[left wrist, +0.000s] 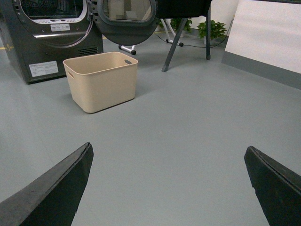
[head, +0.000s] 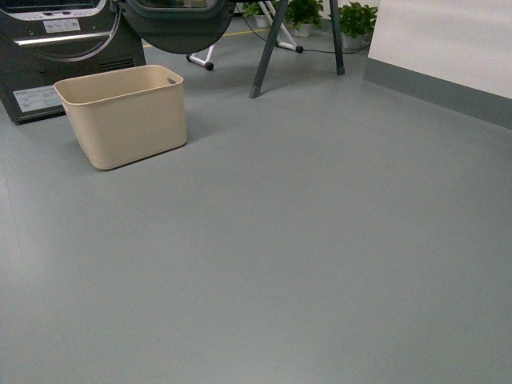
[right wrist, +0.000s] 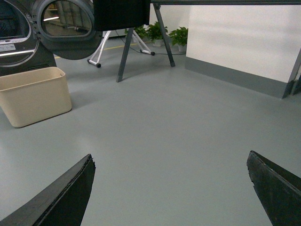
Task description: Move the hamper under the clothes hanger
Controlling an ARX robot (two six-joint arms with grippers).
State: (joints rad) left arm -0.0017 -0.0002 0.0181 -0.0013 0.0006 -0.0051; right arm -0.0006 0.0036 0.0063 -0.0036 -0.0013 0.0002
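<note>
The cream-beige hamper [head: 128,116] stands upright on the grey floor at the far left, just in front of the laundry machine. It also shows in the left wrist view [left wrist: 102,80] and the right wrist view [right wrist: 35,95]. The clothes hanger's slanted dark grey legs [head: 268,50] stand behind and right of the hamper, apart from it. Its top bar [right wrist: 225,2] and legs [right wrist: 126,49] show in the right wrist view. My left gripper [left wrist: 168,153] and right gripper [right wrist: 170,157] are open and empty above bare floor, well short of the hamper. Neither arm shows in the front view.
A dark grey laundry machine [head: 48,48] with its round door [head: 180,24] swung open stands behind the hamper. A white wall panel with grey skirting [head: 448,88] runs along the right. Potted plants [head: 356,18] and a white wheeled stand [head: 200,58] are at the back.
</note>
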